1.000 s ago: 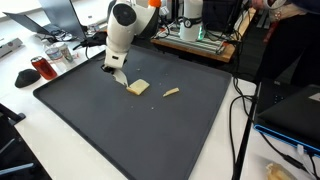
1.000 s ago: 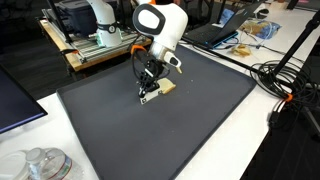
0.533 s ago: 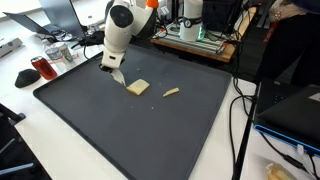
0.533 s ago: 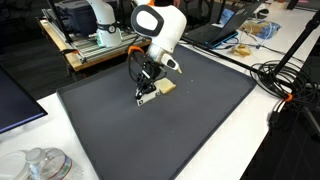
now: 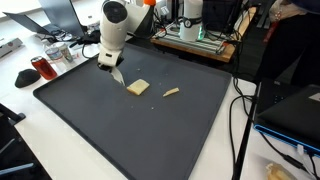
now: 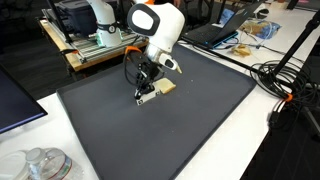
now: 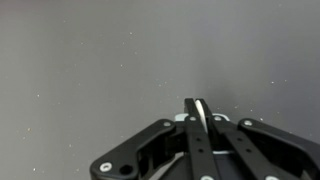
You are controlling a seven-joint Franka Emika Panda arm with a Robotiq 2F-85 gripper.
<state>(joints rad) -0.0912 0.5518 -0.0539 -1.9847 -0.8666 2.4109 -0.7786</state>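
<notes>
Two tan bits lie on the mat (image 5: 120,135): a square (image 5: 138,87) just beside the gripper (image 5: 120,80), a strip (image 5: 171,93) farther off. The gripper's fingers are pressed on a thin white object.

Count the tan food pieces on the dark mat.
2. A square piece lies just beside the gripper; a thin stick-shaped piece lies apart from it, farther along the dark mat. The arm may hide something small beneath it.

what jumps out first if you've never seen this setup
A white arm's gripper hangs low over a big dark mat, pinching a thin white object. Just beside it lies a tan square piece, with a smaller tan sliver further along.
</notes>
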